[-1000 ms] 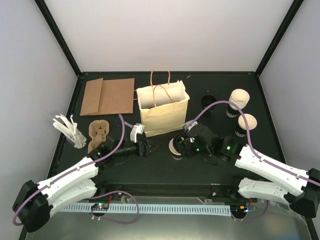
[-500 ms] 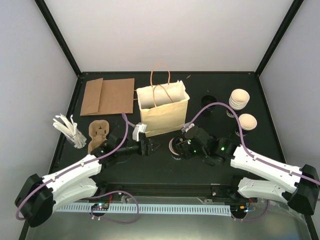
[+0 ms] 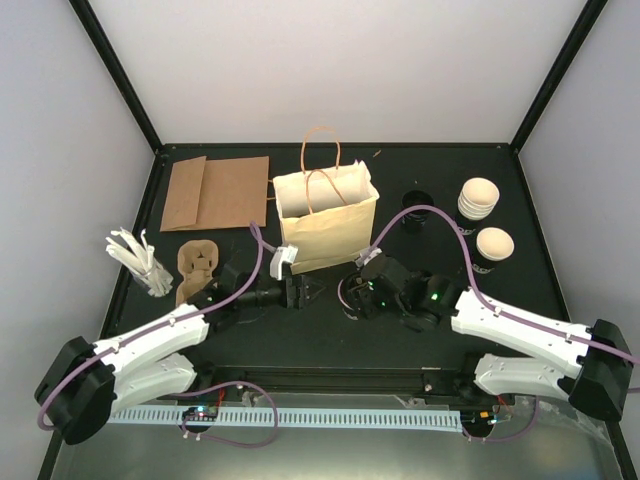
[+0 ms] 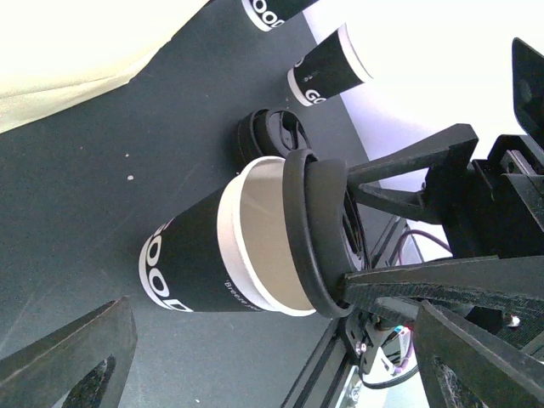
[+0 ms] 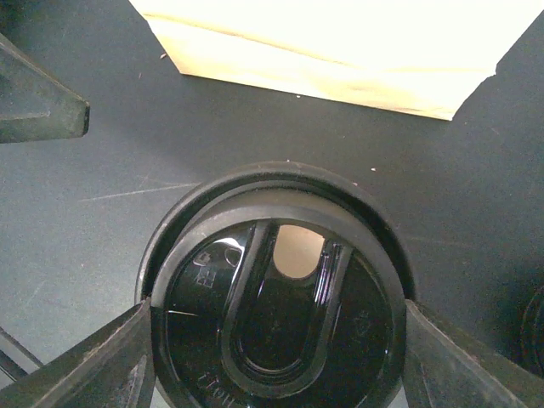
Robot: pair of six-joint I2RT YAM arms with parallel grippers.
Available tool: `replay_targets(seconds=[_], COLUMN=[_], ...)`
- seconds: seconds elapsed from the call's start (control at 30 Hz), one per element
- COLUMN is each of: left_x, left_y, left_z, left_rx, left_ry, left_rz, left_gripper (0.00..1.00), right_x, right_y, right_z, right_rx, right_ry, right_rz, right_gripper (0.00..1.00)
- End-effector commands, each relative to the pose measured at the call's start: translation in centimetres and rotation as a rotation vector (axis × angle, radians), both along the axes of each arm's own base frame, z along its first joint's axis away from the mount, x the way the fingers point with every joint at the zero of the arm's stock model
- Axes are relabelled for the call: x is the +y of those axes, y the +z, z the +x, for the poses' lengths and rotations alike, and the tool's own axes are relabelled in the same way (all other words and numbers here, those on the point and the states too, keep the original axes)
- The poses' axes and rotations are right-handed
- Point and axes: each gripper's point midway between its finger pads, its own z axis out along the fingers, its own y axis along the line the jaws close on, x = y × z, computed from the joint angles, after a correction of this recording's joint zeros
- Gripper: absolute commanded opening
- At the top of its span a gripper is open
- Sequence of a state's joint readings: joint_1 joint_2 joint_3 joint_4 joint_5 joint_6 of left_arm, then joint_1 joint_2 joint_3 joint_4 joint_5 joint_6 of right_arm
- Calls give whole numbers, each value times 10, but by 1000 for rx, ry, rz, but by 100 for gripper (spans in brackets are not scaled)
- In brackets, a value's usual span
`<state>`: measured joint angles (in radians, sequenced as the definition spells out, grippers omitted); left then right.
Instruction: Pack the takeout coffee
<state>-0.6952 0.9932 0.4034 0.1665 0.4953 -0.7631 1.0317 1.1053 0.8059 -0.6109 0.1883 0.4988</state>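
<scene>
The takeout coffee cup (image 4: 204,263) has a black printed wall and a cream inside and rim. It stands on the table just in front of the cream paper bag (image 3: 325,225). My right gripper (image 3: 362,291) is shut on a black lid (image 5: 276,297) and holds it over the cup's mouth. In the left wrist view the lid (image 4: 319,229) sits askew against the rim. The cream inside shows through the sip hole. My left gripper (image 3: 310,292) is open and empty, just left of the cup, with its jaws wide apart.
A stack of black lids (image 3: 415,205) and two more cups (image 3: 478,198) (image 3: 493,243) stand at the right. A flat brown bag (image 3: 215,192), a pulp cup carrier (image 3: 197,265) and a holder of white sticks (image 3: 140,262) are at the left.
My right gripper has moved left with the lid and now covers the cup's mouth. My left gripper has moved right, closer to the cup.
</scene>
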Motion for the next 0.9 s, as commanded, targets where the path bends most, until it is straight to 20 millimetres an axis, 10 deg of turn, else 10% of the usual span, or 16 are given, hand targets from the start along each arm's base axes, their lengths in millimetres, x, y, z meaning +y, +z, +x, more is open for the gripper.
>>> replay_targets(seconds=[0.0,0.87], left_x=[-12,-21], left_y=[29,9], left_z=[4,12], left_rx=[-56,21], left_ry=[-31,-29], left_rz=[-66,-55], left_gripper=[91,74], right_x=[4,23], right_y=[3,-9], right_z=[4,0], right_rx=[-35,-73], right_ry=[-4,66], right_rz=[4,-57], right_gripper=[71,71])
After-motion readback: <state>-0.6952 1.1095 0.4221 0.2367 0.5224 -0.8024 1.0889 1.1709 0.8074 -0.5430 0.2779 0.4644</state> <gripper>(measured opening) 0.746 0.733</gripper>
